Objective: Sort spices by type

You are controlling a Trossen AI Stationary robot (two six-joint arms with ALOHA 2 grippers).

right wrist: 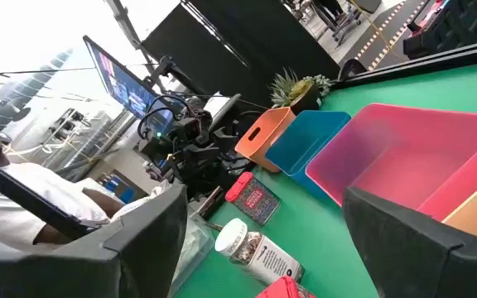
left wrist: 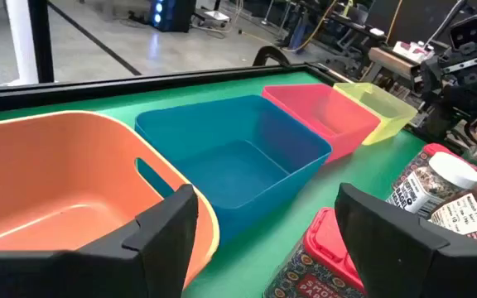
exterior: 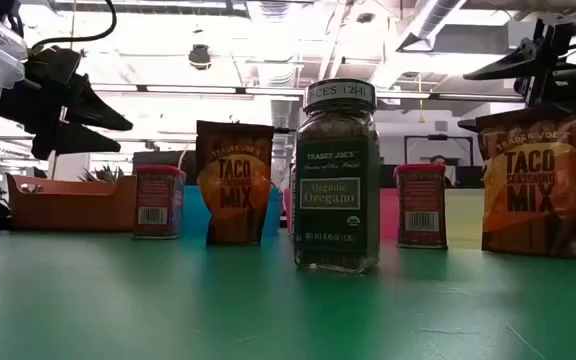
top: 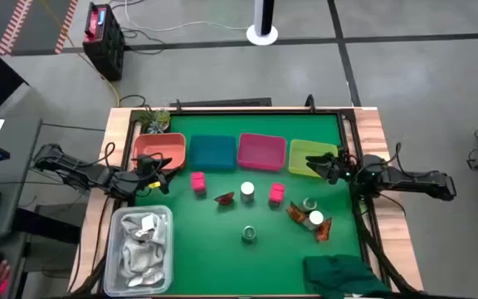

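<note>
Spices are scattered on the green mat. There are two red-lidded spice tins, a white-capped jar (top: 248, 192), another white-capped jar (top: 314, 219), foil packets (top: 224, 198) (top: 295, 213) (top: 324, 230), and a greenish glass jar (top: 249, 235) (exterior: 336, 180) standing upright. My left gripper (top: 166, 166) (left wrist: 263, 240) is open and hovers over the near rim of the orange bin (top: 160, 149). My right gripper (top: 320, 164) (right wrist: 263, 248) is open and hovers at the yellow-green bin (top: 312, 156).
Four bins line the far side: orange, blue (top: 212, 152), pink (top: 261, 152) and yellow-green. A clear tub of grey cloth (top: 143, 249) sits near left. A dark green cloth (top: 343, 274) lies near right. A person (right wrist: 7, 190) is beyond the table's left side.
</note>
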